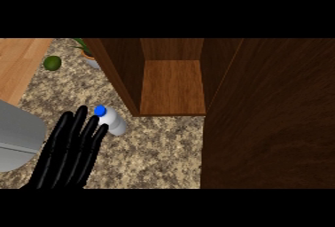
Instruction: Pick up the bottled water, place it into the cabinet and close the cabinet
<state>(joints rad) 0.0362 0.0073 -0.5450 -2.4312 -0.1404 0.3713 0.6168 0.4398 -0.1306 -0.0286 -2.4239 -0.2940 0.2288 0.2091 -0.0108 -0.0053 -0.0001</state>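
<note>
**Bottle on the counter beside an open cabinet**

Counter [157, 146] of speckled stone fills the lower middle of the head view, and things lie on it as follows from left to right. At the far left edge sits a grey, curved metal thing [16, 137], only partly in view, so what it is cannot be told. Above it runs a strip of pale wood [20, 62], and next to that strip a dark green avocado [52, 62] lies on the stone. Just right of it, at the top, a potted plant [87, 51] shows green leaves over a pot, partly hidden by the cabinet's side.

The left hand [68, 153] comes up from the lower edge, its fingers straight and held side by side, holding nothing. Its fingertips reach the bottle [113, 120], which stands upright on the counter with its blue cap [99, 110] pointing up; whether they touch it cannot be told.

Right of the bottle stands the cabinet [173, 84], open, with a bare wooden shelf inside. Its dark door [268, 115] covers the right side of the view. The right hand shows nowhere.
</note>
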